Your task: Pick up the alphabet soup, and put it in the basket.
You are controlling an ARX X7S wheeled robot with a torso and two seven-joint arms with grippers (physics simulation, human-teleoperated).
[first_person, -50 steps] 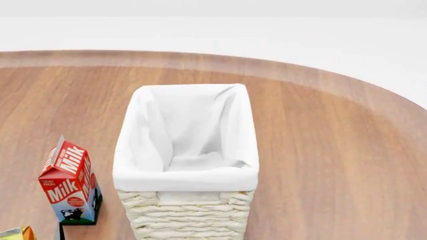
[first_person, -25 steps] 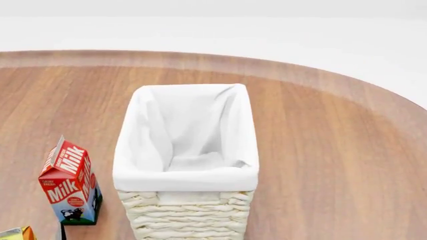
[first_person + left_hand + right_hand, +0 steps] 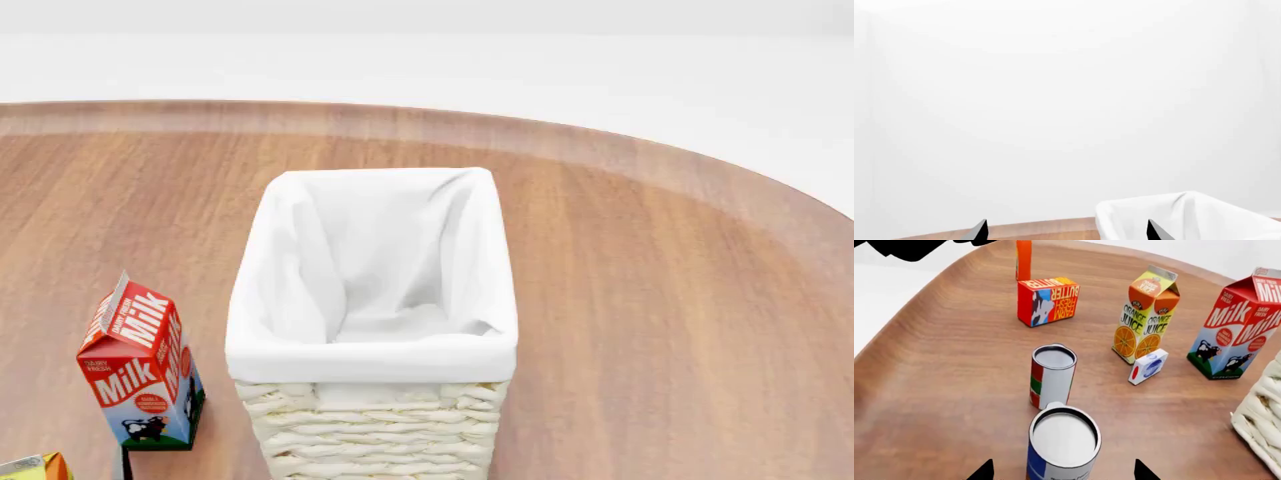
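We hold the right gripper (image 3: 1062, 471) with jaws spread wide, the alphabet soup (image 3: 1063, 444) upright on the table (image 3: 941, 390) directly between them for a side grasp; the left gripper (image 3: 1066, 231), likewise parted, idles beside the basket (image 3: 374, 345)

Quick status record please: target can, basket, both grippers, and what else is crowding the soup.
target: alphabet soup, upright on the table, between the right gripper fingertips, not clamped
basket: basket, nothing inside it
right gripper: open
left gripper: left gripper, open, holding nothing, beside the basket rim
nearest neighbour: red-and-green can just beyond the soup
others: orange juice carton, milk carton, butter box, small white box
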